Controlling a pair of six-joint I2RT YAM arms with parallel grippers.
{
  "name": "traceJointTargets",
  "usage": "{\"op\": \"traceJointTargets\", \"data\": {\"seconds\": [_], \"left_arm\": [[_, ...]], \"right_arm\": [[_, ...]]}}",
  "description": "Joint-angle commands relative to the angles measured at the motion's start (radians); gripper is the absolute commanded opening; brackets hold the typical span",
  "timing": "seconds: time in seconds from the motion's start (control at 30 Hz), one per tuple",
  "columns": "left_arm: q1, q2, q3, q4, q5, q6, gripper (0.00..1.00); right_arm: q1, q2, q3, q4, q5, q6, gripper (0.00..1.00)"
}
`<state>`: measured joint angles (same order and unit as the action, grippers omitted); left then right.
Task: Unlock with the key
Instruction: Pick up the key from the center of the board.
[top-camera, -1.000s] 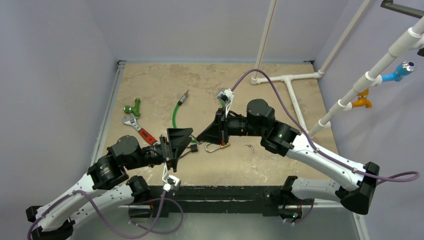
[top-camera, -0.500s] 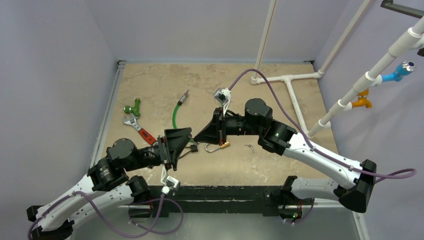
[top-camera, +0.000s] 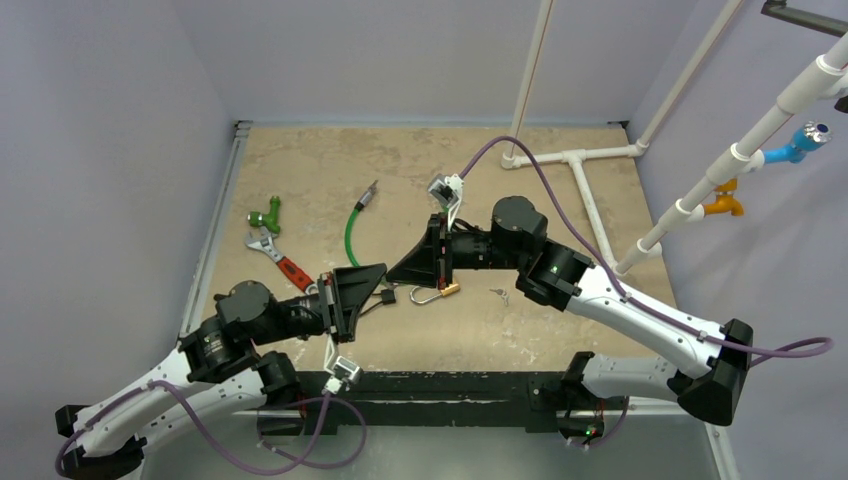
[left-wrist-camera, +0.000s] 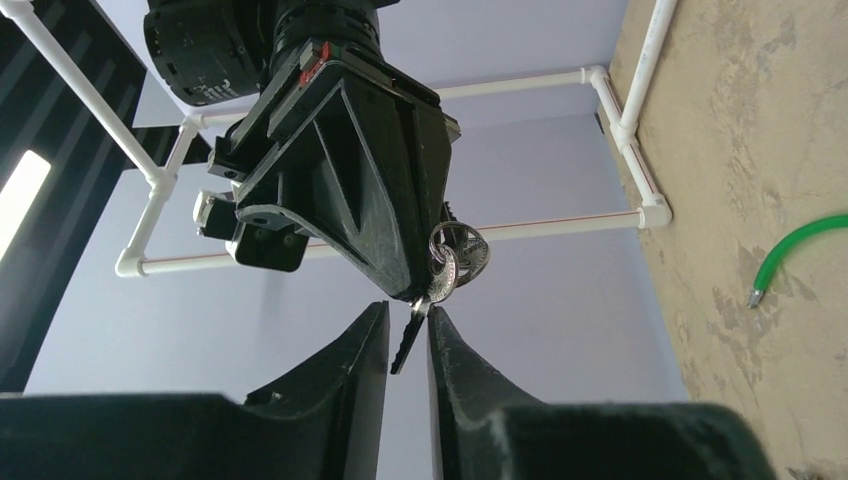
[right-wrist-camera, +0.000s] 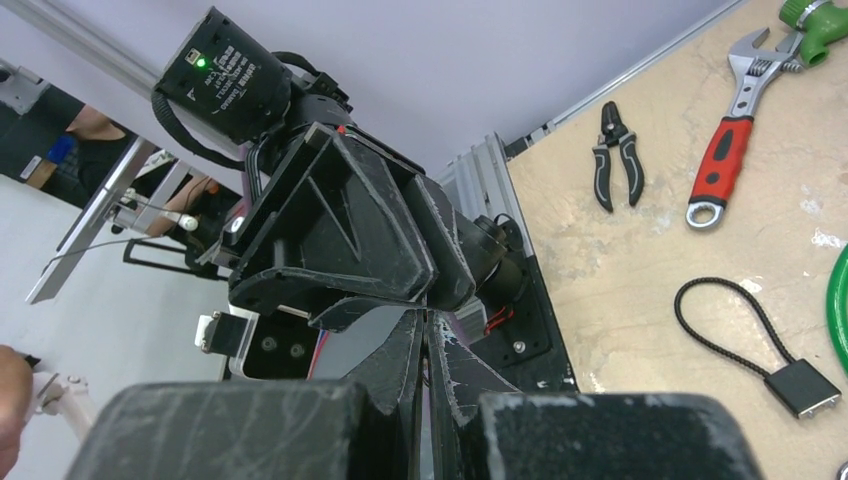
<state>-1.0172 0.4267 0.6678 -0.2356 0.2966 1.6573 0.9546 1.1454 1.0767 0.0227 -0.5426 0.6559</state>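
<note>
Handing over the key (left-wrist-camera: 404, 350) in mid-air, above the worktop (top-camera: 400, 160) towards its near edge.
Right gripper (left-wrist-camera: 418, 288) pinches its ring; left gripper (left-wrist-camera: 408, 314) fingers stand narrow around the blade, contact unclear. Next probably needs a firm clamp, then the padlock (top-camera: 441, 293) below.

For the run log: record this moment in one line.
right gripper: shut on key | left gripper: flanking key blade, grip unclear | padlock: on table

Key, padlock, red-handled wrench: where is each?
Key (left-wrist-camera: 405, 345), left wrist view, on its blade.
Padlock (top-camera: 451, 290), top external view, on its brass body.
Red-handled wrench (right-wrist-camera: 722, 160), right wrist view, on its red handle.
</note>
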Motion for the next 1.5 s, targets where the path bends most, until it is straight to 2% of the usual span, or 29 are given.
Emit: {"op": "traceJointTargets", "data": {"seconds": [0.0, 0.2, 0.4, 0.47, 0.53, 0.6, 0.67, 0.8, 1.0, 1.27, 1.47], "left_arm": [[-0.011, 0.0, 0.003, 0.065, -0.023, 0.02, 0.17], [-0.014, -0.011, -0.01, 0.075, -0.027, 0.04, 0.0], [-0.014, -0.007, -0.011, 0.084, -0.06, 0.045, 0.0], [-0.014, -0.005, -0.013, 0.085, -0.072, 0.063, 0.0], [-0.014, -0.001, -0.022, 0.102, -0.089, 0.097, 0.0], [-0.014, 0.006, -0.033, 0.123, -0.102, 0.13, 0.0], [-0.014, 0.012, -0.039, 0.142, -0.111, 0.156, 0.0], [-0.014, 0.02, -0.052, 0.17, -0.101, 0.196, 0.0], [-0.014, 0.019, -0.062, 0.178, -0.082, 0.243, 0.0], [-0.014, 0.016, -0.063, 0.168, -0.083, 0.27, 0.0], [-0.014, 0.018, -0.068, 0.168, -0.08, 0.291, 0.0]], "right_arm": [[-0.005, -0.004, -0.003, 0.054, -0.027, 0.01, 0.0], [-0.01, 0.003, -0.009, 0.054, -0.039, 0.01, 0.0], [-0.016, 0.007, -0.009, 0.043, -0.032, 0.01, 0.02], [-0.028, 0.0, -0.013, 0.027, -0.023, 0.011, 0.19], [-0.056, -0.025, -0.032, 0.031, -0.024, 0.025, 0.32], [-0.094, -0.058, -0.064, 0.052, -0.024, 0.051, 0.43], [-0.127, -0.085, -0.098, 0.097, -0.048, 0.082, 0.47], [-0.139, -0.077, -0.11, 0.158, -0.078, 0.114, 0.47], [-0.138, -0.001, -0.085, 0.293, -0.134, 0.192, 0.4], [-0.137, 0.036, -0.084, 0.355, -0.209, 0.238, 0.33], [-0.139, 0.032, -0.116, 0.414, -0.262, 0.286, 0.33]]}}
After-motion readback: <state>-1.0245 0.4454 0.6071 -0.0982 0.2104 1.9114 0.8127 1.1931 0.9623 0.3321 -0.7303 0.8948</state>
